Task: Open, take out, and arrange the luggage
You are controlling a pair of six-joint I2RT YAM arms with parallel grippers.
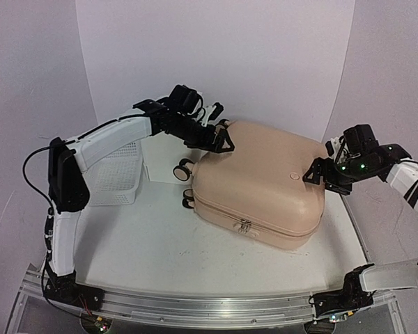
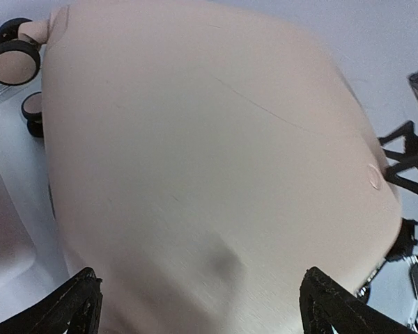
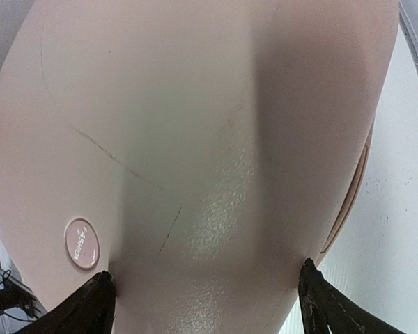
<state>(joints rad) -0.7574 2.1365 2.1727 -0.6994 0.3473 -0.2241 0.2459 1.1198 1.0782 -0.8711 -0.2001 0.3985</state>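
The luggage (image 1: 265, 181) is a peach-pink hard-shell suitcase lying flat and closed on the table. Its caster wheels (image 1: 184, 168) point left and its zipper pull (image 1: 245, 225) faces the front. My left gripper (image 1: 221, 145) is open over the far left corner by the wheels. In the left wrist view the shell (image 2: 209, 153) fills the space between its spread fingers (image 2: 76, 303). My right gripper (image 1: 319, 179) is open at the right edge, near a round badge (image 3: 81, 243). Its fingertips (image 3: 101, 299) rest spread against the curved shell (image 3: 195, 139).
A white mesh basket (image 1: 118, 174) stands at the left beside the left arm. A white plastic box (image 1: 160, 156) sits behind the wheels. An aluminium rail (image 1: 209, 306) runs along the near edge. White backdrop walls close in the back and both sides.
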